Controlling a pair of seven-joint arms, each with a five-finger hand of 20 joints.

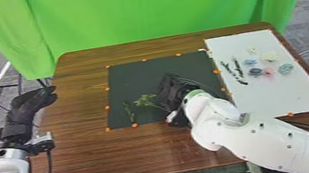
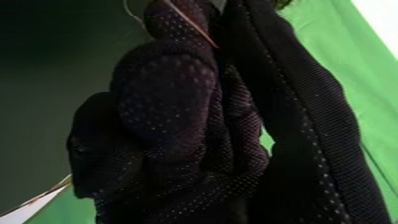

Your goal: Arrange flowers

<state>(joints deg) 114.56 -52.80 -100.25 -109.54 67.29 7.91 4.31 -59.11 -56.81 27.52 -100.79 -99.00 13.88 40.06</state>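
Observation:
Over the dark mat [image 1: 144, 76], the right hand [image 1: 172, 90] points to the left, a leafy green sprig [image 1: 145, 99] close by its left side. In the right wrist view the fingers and thumb of the right hand [image 2: 169, 105] pinch a thin stem [image 2: 190, 21] near the fingertips. Another green stem [image 1: 130, 113] lies on the mat's lower left part. Beyond the table's left edge the left hand [image 1: 30, 104] is held with relaxed, open fingers. Several small flowers, among them a pink one [image 1: 269, 71] and a blue one [image 1: 286, 68], lie on the white board.
The white board [image 1: 270, 98] covers the table's right side, with dark twigs [image 1: 236, 71] along its left part. Small orange markers edge the mat and the board. A green curtain [image 1: 147, 9] hangs behind the brown table [image 1: 82, 157].

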